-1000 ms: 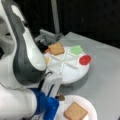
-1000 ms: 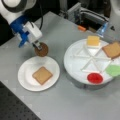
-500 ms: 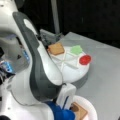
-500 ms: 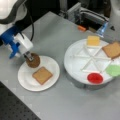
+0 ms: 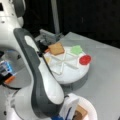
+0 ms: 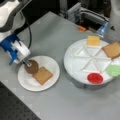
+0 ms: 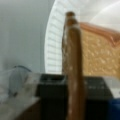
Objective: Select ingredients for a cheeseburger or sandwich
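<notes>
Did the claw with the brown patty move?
Yes. In a front view the claw carried the patty toward the view's bottom, from off the small plate to over it, beside the toast.

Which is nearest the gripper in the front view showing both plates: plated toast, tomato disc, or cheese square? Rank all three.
Gripper sits at that view's left, shut on the patty.
1. Plated toast slice, beside the patty.
2. Tomato disc, lower right.
3. Cheese square, upper right.

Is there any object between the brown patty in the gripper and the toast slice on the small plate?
Nothing visible does. The gripper holds the patty over the small plate, its edge already at the toast slice.
</notes>
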You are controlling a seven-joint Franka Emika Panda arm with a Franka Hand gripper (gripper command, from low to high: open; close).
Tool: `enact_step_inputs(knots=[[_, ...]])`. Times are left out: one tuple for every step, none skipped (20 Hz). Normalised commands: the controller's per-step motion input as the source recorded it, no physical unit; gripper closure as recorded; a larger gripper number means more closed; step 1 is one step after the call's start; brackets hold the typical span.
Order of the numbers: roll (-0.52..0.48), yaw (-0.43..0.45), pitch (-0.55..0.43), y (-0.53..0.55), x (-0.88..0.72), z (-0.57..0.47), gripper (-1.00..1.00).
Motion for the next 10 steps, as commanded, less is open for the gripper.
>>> enact_step_inputs(knots=[[0.110,-0.002,0.006,-0.08,0.30,-0.03,1.00],[0.080,-0.009,0.005,-0.06,0.27,-0.02,1.00],[0.051,-0.019,0.000,-0.04,0.25,-0.01,1.00],[0.045,-0.019,-0.002,-0.03,0.23,0.00,1.00],[0.014,-0.037,-0.012,-0.01,0.21,0.00,1.00],[-0.018,-0.058,-0.027,0.02,0.19,-0.01,1.00],[-0.023,-0.060,-0.029,0.03,0.18,-0.01,1.00],[-0.102,-0.106,-0.060,0.06,0.16,-0.02,1.00],[-0.154,-0.130,-0.073,0.09,0.13,-0.03,1.00],[-0.162,-0.133,-0.073,0.11,0.11,-0.03,1.00]])
